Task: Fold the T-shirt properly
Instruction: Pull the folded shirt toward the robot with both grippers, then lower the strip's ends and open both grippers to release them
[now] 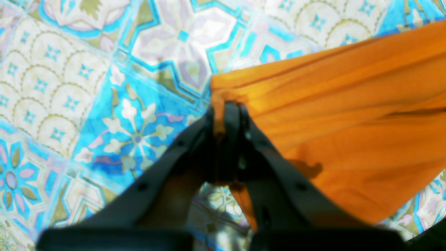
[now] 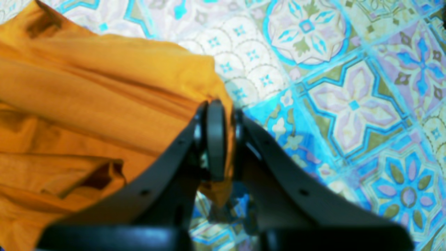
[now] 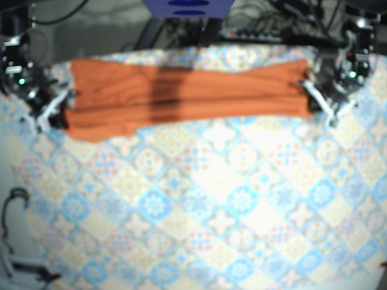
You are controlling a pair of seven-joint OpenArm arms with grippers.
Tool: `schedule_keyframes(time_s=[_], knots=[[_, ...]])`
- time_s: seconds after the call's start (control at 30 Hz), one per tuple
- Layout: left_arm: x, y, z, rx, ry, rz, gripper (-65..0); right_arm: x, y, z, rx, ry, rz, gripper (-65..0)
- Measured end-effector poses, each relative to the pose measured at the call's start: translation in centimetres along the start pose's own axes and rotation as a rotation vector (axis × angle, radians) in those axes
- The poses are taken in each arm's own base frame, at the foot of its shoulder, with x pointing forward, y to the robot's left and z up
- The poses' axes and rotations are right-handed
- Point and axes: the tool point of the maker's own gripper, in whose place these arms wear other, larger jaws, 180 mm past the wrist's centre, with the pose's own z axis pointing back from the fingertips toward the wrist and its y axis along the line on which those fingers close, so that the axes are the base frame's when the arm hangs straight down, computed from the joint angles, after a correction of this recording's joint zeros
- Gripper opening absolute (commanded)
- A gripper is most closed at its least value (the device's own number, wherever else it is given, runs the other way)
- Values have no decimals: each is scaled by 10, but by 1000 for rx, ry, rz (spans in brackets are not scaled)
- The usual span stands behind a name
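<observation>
T-shirt (image 3: 181, 92), orange, lies pulled into a long band along the far edge of your tile-patterned tablecloth (image 3: 211, 211). It reaches almost from one far corner to the other. Your left gripper (image 1: 226, 113) has its jaws pressed together on one end of the fabric. Your right gripper (image 2: 218, 113) pinches the opposite end the same way.

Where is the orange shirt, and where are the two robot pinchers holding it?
T-shirt (image 3: 181, 93): base view, middle of the stretched orange cloth.
left gripper (image 1: 227, 113): left wrist view, between the tips pinching a shirt edge.
right gripper (image 2: 218, 113): right wrist view, between the tips pinching the shirt edge.
</observation>
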Motion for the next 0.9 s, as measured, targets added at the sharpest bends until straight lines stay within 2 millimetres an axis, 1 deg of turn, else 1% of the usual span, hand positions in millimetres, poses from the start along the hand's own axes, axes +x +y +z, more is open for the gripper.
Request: schedule_keyframes(time_s=[0.1,0.23,0.43,0.6,0.8,0.9], knots=[[-3,3,0,18,15,-30,-650,-1,1,1,1,3,-1,-637],[-4,3,0,22,18,-35,-650,-9,7,5,12,21,1,-637],[-3,3,-1,22,15,-33,-650,-6,19,10,30,6,17,-637],[-4,3,-1,23,18,-32,-650,-18,26,17,43,30,16,-637],[-10,0,1,19,16,-32,-650,-11,23,30,23,6,23,-637],[-14,-2,2,14,14,-31,-650,-12,25,31,26,9,25,-637]])
